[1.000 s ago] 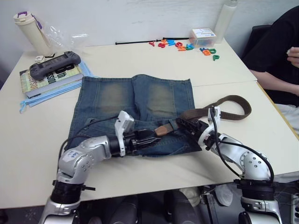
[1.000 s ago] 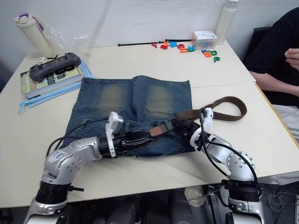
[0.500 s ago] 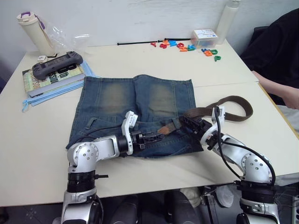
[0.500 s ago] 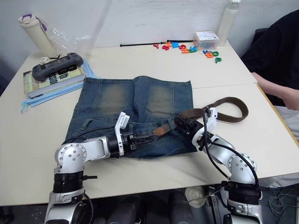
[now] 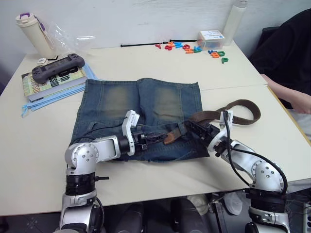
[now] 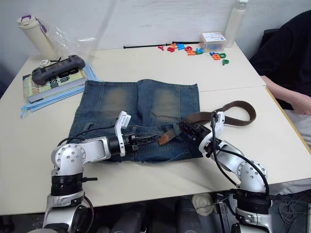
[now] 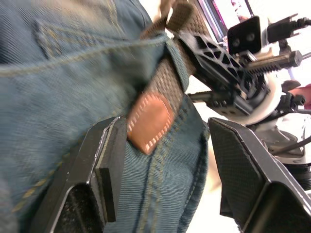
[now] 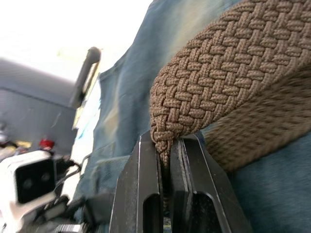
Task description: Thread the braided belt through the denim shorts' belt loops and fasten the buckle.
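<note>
The left gripper (image 7: 165, 189) is now sitting further back along the waistband than a second ago, with its elbow tucked in toward the near edge of the table (image 5: 233, 73), and the belt (image 5: 241, 103) tip is lying a little further out past the belt loop (image 7: 177, 58). That suggests the strap is being fed along and the left side is setting up to take the tip. The left jaws are standing wide, one finger on each side of the tan leather tip, not yet closing on it. The right gripper (image 8: 166, 160) is pinching a fold of the braided strap tightly, just behind that loop. The shorts (image 5: 141, 107) are lying flat mid-table, waistband nearest the robot; the rest of the belt is curling away toward the table's right edge.
</note>
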Robot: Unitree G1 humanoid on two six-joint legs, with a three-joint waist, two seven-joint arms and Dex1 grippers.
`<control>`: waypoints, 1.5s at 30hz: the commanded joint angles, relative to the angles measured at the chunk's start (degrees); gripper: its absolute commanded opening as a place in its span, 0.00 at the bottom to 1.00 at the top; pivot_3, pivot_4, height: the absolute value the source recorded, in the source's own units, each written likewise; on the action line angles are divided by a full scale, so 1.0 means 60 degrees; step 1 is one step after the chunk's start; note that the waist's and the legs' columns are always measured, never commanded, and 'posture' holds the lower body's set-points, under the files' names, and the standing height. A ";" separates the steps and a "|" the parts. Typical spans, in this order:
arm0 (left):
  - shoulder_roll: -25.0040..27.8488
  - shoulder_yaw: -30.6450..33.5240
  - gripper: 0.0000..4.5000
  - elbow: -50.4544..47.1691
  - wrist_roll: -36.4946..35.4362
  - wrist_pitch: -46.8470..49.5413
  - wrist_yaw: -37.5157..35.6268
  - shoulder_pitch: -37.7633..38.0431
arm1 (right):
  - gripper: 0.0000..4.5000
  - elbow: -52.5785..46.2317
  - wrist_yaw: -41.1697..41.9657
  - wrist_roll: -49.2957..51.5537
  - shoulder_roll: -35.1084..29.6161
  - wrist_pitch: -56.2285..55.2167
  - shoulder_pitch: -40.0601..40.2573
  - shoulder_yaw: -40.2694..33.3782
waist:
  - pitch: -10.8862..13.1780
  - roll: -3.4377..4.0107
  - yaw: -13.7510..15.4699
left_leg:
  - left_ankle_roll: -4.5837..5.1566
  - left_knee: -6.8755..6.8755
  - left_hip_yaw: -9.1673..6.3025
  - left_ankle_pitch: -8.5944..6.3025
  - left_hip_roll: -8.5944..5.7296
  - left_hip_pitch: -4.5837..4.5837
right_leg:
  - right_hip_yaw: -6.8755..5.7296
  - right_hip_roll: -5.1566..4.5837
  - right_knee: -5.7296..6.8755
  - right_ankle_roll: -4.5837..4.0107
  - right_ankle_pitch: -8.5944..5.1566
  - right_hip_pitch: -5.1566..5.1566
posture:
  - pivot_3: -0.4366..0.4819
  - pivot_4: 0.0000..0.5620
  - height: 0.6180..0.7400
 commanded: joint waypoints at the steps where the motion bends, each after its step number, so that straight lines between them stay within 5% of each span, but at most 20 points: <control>1: 0.0141 -0.0056 0.67 -0.0143 -0.0067 -0.0206 -0.0306 0.0062 | 0.00 0.0106 0.0250 0.0265 -0.0027 0.0102 -0.0119 -0.0192 | 0.0000 0.0000 0.0008 | 0.0000 0.0000 0.0000 0.0000 0.0000 0.0000 | 0.0000 0.0000 0.0000 0.0000 0.0000 0.0000 | 0.48 0.27 0.34; 19: -0.0614 -0.0849 0.67 0.0096 0.0232 -0.0644 -0.0392 -0.0112 | 0.00 -0.0226 -0.0083 0.0393 0.0235 0.0199 -0.0170 -0.0060 | 0.0000 0.0000 0.0019 | 0.0003 0.0000 0.0000 -0.0001 -0.0002 -0.0005 | 0.0001 -0.0003 -0.0007 0.0000 0.0000 0.0000 | 0.48 0.27 0.34; 22: -0.0472 -0.0928 0.49 0.0049 0.0341 -0.0727 -0.0508 -0.0070 | 0.00 -0.0271 -0.0112 0.0395 0.0262 0.0169 -0.0149 -0.0062 | 0.0000 0.0000 0.0008 | 0.0002 0.0000 0.0000 -0.0001 -0.0001 -0.0005 | 0.0001 -0.0002 -0.0007 0.0000 0.0000 0.0000 | 0.48 0.27 0.34; 25: -0.0519 -0.0609 0.49 0.0179 0.0365 -0.1169 -0.0519 -0.0284 | 0.00 -0.0366 -0.0046 0.0360 0.0250 0.0180 -0.0082 -0.0044 | 0.0000 -0.0001 0.0013 | 0.0002 -0.0001 0.0000 -0.0001 -0.0001 -0.0005 | 0.0000 -0.0002 -0.0007 0.0000 0.0000 -0.0001 | 0.48 0.27 0.34; 36: 0.1373 -0.2551 0.49 -0.0253 0.1829 -0.3261 -0.2801 -0.0286 | 0.00 -0.0474 0.0458 0.0295 -0.0008 0.0413 -0.0012 0.0046 | 0.0001 0.0000 0.0016 | 0.0003 -0.0006 -0.0001 -0.0002 -0.0004 -0.0010 | 0.0001 -0.0003 -0.0016 0.0000 0.0000 -0.0003 | 0.48 0.27 0.34; 45: 0.1490 -0.3406 0.49 0.0787 0.2893 -0.4468 -0.3785 -0.0607 | 0.00 -0.0800 0.0571 0.0366 -0.0097 0.0600 -0.0074 0.0161 | 0.0001 0.0000 0.0012 | 0.0007 -0.0008 -0.0002 -0.0003 -0.0001 -0.0012 | 0.0001 -0.0003 -0.0022 0.0000 0.0000 -0.0003 | 0.48 0.27 0.34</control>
